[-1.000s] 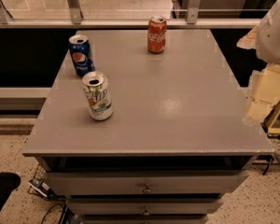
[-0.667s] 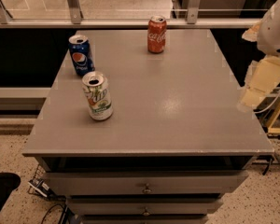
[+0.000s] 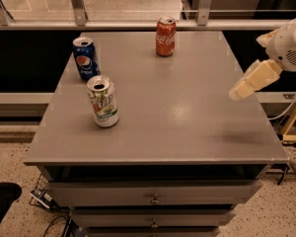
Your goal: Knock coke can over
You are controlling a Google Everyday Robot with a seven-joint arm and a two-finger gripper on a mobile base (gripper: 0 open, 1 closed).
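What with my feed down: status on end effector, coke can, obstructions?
End effector over table right edge, clear of coke can. Coke can upright, far edge. Pepsi can, white-green can left, out of path.

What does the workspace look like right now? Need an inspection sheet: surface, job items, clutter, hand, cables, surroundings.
Surface: grey table top, bare apart from three cans; no spills seen.
Job's things: coke can, upright near the far edge, not yet knocked over.
Clutter: Pepsi can, upright at far left; white-and-green can, upright and opened, in front of it. The two stand apart.
Hand: hand hovers at the table's right edge, raised off the top, touching no can and well away from the coke can.
Cables: dark cable on the floor at lower left.
Surroundings: drawers below the top, closed; railing behind; speckled floor.
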